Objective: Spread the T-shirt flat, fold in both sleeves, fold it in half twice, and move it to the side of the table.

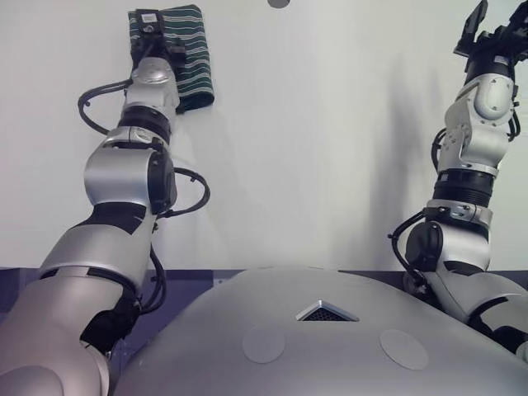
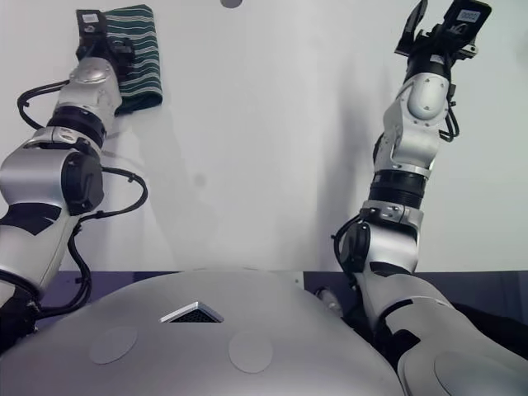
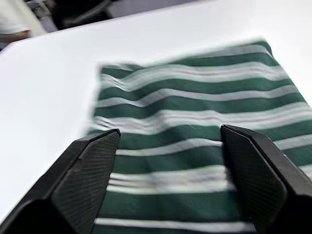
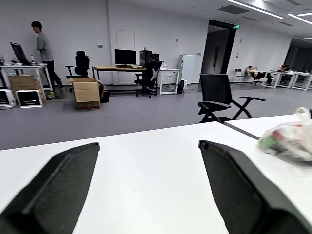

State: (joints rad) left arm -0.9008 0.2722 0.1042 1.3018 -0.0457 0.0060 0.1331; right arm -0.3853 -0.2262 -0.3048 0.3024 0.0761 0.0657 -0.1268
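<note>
From the head camera, the white table (image 1: 330, 124) carries the T-shirt (image 1: 196, 58), dark green with thin white stripes, folded into a compact upright rectangle. It lies toward the table's far left corner, well away from the near edge. The left arm stretches out along the left side of the table. The left gripper (image 1: 148, 21) sits over the shirt's left part at its far end, so the wrist covers that strip of cloth while the right part and the near hem lie bare. The right gripper (image 2: 429, 29) is held up over the far right part of the table, well apart from the shirt, its fingers spread with nothing between them. A small grey round mark (image 1: 279, 2) sits at the far edge near the middle. In the left wrist view the two black ribbed fingers (image 3: 85, 180) stand wide apart, and the striped cloth fills the gap between them and runs on beyond the tips. The folded edge of the shirt lies near the table's far edge, with bare white table beside it. Whether the tips press on the cloth cannot be told. In the right wrist view the two fingers are likewise wide apart over bare table top, gripping nothing. Beyond the far edge are an office chair (image 4: 219, 97), a cardboard box (image 4: 87, 92) and, on a neighbouring table, a filled plastic bag (image 4: 287, 139).
</note>
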